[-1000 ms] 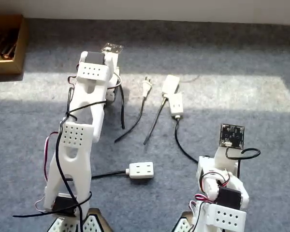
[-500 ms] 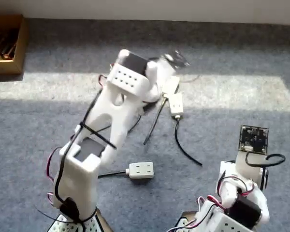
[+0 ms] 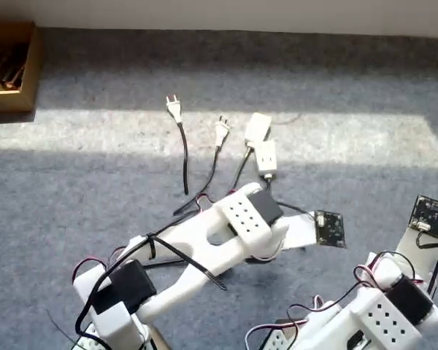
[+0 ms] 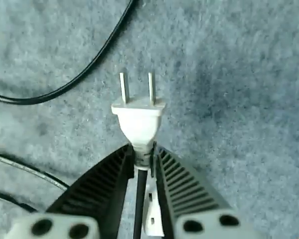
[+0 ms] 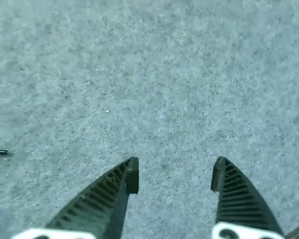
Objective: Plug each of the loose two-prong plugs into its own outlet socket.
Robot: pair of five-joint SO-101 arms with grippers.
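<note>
The left claw (image 4: 142, 155) clenched a white two-prong plug (image 4: 138, 115) by its neck; the right claw (image 5: 174, 177) gaped over carpet (image 5: 154, 74). Overhead, a second plug (image 3: 174, 109) and a third plug (image 3: 221, 130) lay loose.

Premises present as an ordinary carpeted room put to use as a robotics test area, not a fitted laboratory. Grounds: grey short-pile carpet (image 3: 365, 80) runs to a pale wall base (image 3: 277, 13), a wooden box (image 3: 14, 73) of oddments (contents not identifiable) sits at the edge, and sunlight crosses the surface. White robot arms (image 3: 226, 233) with exposed wiring stand over loose two-prong plugs (image 3: 174, 109).
</note>
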